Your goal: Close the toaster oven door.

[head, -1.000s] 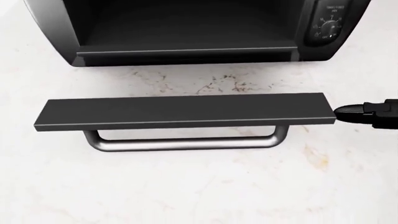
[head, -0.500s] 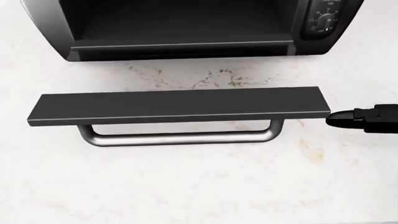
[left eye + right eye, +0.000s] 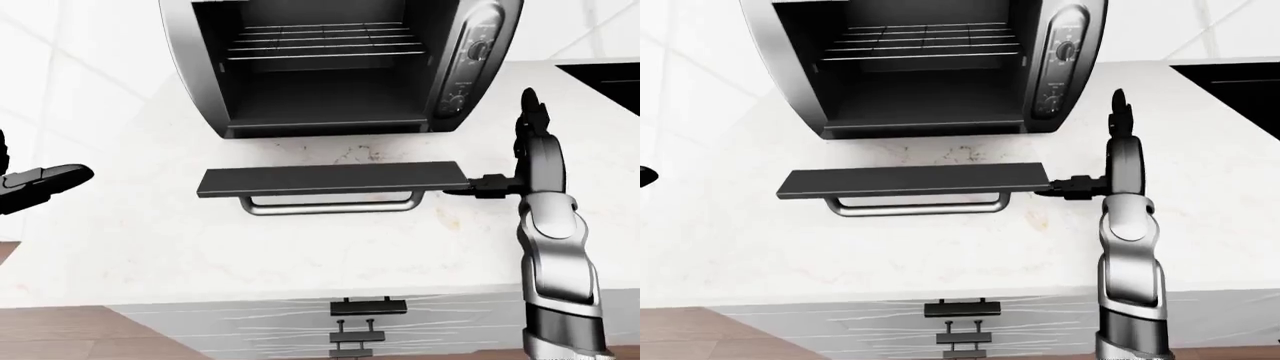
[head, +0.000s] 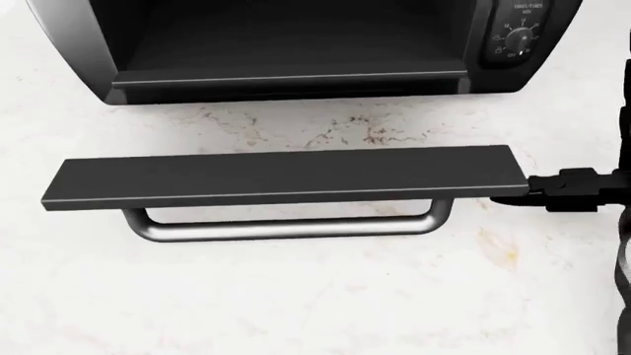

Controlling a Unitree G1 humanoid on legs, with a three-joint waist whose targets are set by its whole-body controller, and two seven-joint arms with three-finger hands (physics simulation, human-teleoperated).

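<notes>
The silver and black toaster oven (image 3: 340,67) stands on a pale marble counter. Its door (image 3: 333,179) hangs open, lying flat, with a metal bar handle (image 3: 330,206) along its near edge. My right hand (image 3: 485,184) is raised beside the door's right end, fingers spread; one black fingertip (image 4: 562,188) touches or nearly touches the door's right edge. My left hand (image 3: 40,181) hovers open at the left edge of the left-eye view, well away from the door.
The oven's wire rack (image 3: 325,41) and control knobs (image 3: 478,51) show inside and on its right panel. A dark cooktop (image 3: 610,79) lies at far right. Drawer handles (image 3: 368,306) sit below the counter edge (image 3: 300,300).
In the head view the picture shifts slightly up then down again, so the camera moved. My right fingertip has come closer, from just off the door's right end to against it.
</notes>
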